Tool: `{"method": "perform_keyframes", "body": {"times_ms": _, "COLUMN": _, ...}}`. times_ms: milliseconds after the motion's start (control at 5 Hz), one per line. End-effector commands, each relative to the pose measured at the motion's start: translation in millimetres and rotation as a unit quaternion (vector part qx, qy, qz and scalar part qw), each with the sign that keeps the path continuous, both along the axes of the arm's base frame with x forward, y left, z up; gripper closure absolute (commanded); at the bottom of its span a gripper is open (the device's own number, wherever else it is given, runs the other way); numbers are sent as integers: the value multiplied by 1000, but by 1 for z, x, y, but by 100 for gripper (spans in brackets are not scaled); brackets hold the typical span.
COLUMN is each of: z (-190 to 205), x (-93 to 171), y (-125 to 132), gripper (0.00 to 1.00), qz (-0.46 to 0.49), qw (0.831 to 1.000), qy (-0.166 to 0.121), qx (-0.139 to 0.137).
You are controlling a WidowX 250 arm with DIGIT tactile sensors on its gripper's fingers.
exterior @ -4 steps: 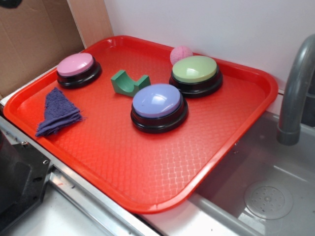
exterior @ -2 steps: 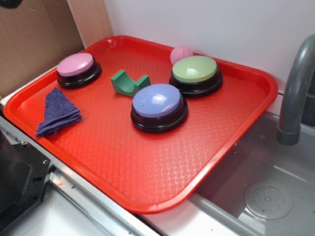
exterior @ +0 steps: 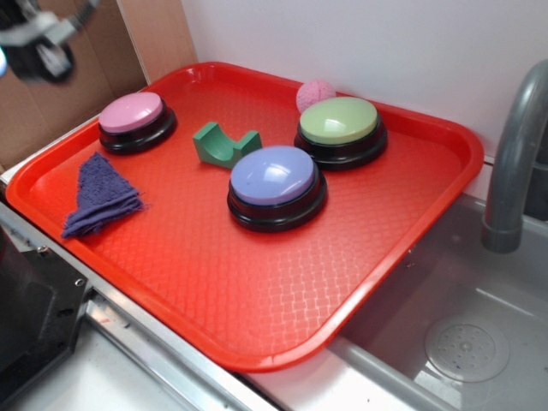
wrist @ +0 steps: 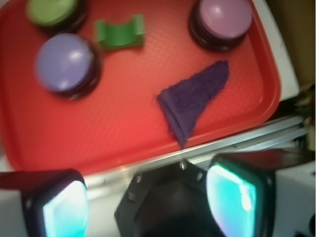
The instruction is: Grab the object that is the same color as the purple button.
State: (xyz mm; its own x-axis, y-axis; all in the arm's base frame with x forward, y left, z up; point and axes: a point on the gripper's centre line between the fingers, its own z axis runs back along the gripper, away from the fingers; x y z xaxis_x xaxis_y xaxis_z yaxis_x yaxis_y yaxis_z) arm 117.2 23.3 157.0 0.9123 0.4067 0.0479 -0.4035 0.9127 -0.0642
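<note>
The object, a dark purple folded rag (exterior: 101, 195), lies flat on the left part of the red tray (exterior: 257, 291); the wrist view shows the rag (wrist: 195, 98) as a fuzzy triangle. The purple button (exterior: 276, 184) sits mid-tray, and appears in the wrist view at upper left (wrist: 64, 61). My gripper (exterior: 38, 47) hangs high at the upper left, beyond the tray's left edge and well above the rag. In the wrist view the gripper (wrist: 150, 197) is open, its fingers (wrist: 237, 197) wide apart with nothing between them.
A pink button (exterior: 134, 120), a green arch block (exterior: 224, 144), a green button (exterior: 340, 128) and a pink ball (exterior: 315, 94) share the tray. A grey faucet (exterior: 514, 163) and sink (exterior: 462, 342) lie to the right. A black fixture (exterior: 34, 317) sits below the tray's front-left edge.
My gripper has come into the exterior view at the upper left, where only a sliver showed before. Everything on the tray is where it was.
</note>
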Motion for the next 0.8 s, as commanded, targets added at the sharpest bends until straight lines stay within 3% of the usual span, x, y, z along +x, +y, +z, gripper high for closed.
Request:
{"method": "perform_keyframes", "body": {"times_ms": 0, "z": -71, "x": 16, "y": 48, "gripper": 0, "qz": 182, "qw": 982, "qy": -14, "qx": 42}}
{"method": "perform_keyframes", "body": {"times_ms": 400, "z": -133, "x": 21, "y": 76, "gripper": 0, "qz": 289, "qw": 953, "qy": 11, "qx": 91}}
{"method": "perform_keyframes", "body": {"times_ms": 600, "z": -149, "x": 26, "y": 78, "gripper": 0, "qz": 295, "qw": 951, "qy": -4, "qx": 89}}
